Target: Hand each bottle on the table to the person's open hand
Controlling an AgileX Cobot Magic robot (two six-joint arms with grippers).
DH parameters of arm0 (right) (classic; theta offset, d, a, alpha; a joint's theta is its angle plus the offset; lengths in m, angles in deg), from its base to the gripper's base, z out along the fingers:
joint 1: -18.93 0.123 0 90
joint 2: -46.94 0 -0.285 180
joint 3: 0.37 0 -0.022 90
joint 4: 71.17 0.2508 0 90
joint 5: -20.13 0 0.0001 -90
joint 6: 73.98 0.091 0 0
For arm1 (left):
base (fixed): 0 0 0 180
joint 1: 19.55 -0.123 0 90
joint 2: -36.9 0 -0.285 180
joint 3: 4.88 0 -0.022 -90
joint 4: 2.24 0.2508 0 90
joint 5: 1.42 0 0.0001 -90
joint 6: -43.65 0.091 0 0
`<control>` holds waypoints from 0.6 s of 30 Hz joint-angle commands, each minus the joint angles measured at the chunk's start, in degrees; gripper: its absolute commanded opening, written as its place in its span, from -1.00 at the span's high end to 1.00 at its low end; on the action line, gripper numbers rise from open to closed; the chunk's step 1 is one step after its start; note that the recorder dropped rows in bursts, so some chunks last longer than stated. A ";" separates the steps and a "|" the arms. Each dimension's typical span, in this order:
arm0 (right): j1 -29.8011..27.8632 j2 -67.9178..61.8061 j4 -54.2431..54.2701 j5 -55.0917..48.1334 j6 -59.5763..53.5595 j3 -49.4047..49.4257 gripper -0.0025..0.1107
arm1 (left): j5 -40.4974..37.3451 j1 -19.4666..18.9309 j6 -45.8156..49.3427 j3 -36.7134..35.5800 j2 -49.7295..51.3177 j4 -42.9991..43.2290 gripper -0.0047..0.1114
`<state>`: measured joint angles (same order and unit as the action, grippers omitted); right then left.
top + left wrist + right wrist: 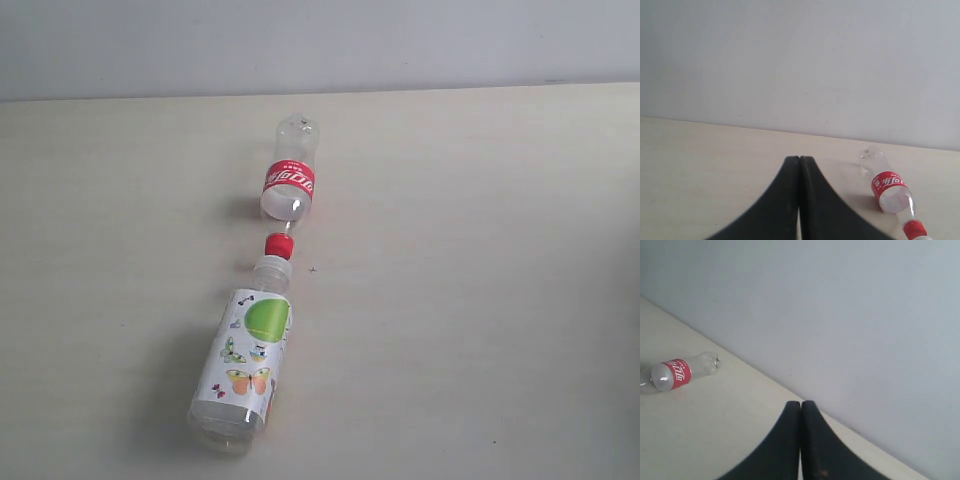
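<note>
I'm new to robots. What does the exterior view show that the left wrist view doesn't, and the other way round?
Only the exterior view: the large butterfly-label bottle, lying on its side, roughly in line with the other bottle.

Only the left wrist view: the left gripper, black, its jaws pressed together with nothing between them.

Both: the clear red-label bottle, lying on its side on the pale table, with the plain grey wall behind it.
</note>
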<state>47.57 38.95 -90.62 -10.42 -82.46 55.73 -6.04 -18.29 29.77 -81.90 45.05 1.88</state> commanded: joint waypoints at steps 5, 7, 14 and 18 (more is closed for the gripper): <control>0.03 0.21 1.52 1.83 -0.19 0.17 0.96 | -0.16 -0.13 0.04 -0.20 -0.36 0.17 0.92; 0.03 0.21 5.17 1.83 -0.19 0.17 0.96 | -0.16 -0.13 0.04 -0.20 -0.36 0.17 0.92; 0.03 0.21 17.05 1.71 -0.30 0.30 0.96 | -0.16 -0.13 0.04 -0.20 -0.36 0.17 0.92; 0.03 0.21 13.81 4.23 -0.40 4.20 0.96 | -0.16 -0.13 0.04 -0.20 -0.36 0.17 0.92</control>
<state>47.57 38.95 -75.64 -8.58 -82.46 57.42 -6.04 -18.29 29.77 -81.90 45.05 1.88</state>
